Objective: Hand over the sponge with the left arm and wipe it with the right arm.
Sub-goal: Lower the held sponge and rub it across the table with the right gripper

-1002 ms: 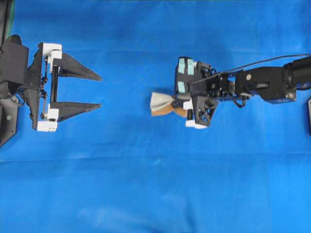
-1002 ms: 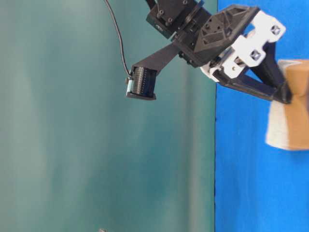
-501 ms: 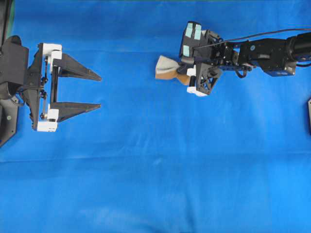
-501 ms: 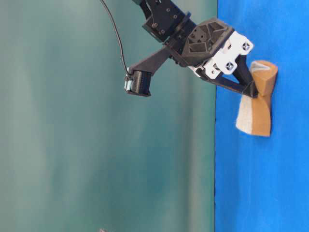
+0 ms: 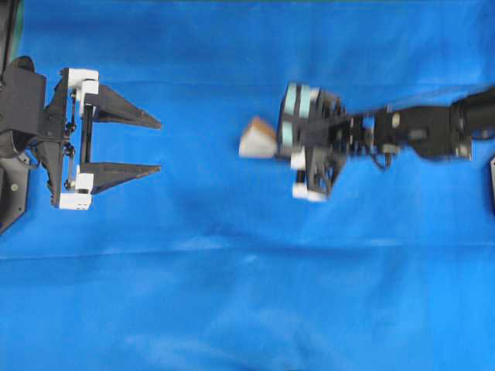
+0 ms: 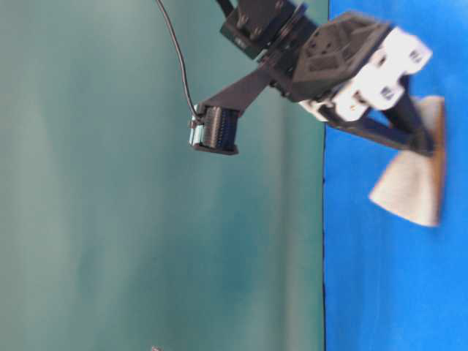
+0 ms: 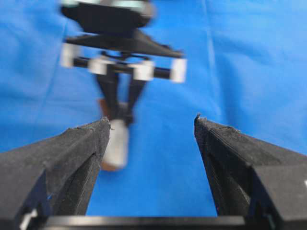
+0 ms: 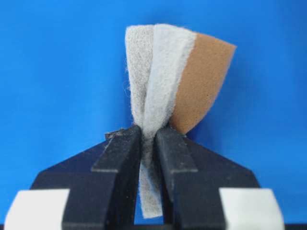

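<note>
Pinching the sponge [image 8: 163, 81], right claw [image 8: 147, 139] clamps tight.

Four cameras: one overhead, one at table level, and one on each wrist.

The overhead view looks straight down on the blue cloth [image 5: 232, 294] from some distance. The table-level view appears turned on its side, near the right gripper [image 6: 424, 142]. The left wrist camera looks forward between its own fingers [image 7: 81, 148] toward the blurred right gripper [image 7: 120, 115]. The right wrist camera is very close to the sponge [image 8: 168, 86]; every view shows this sponge.
</note>
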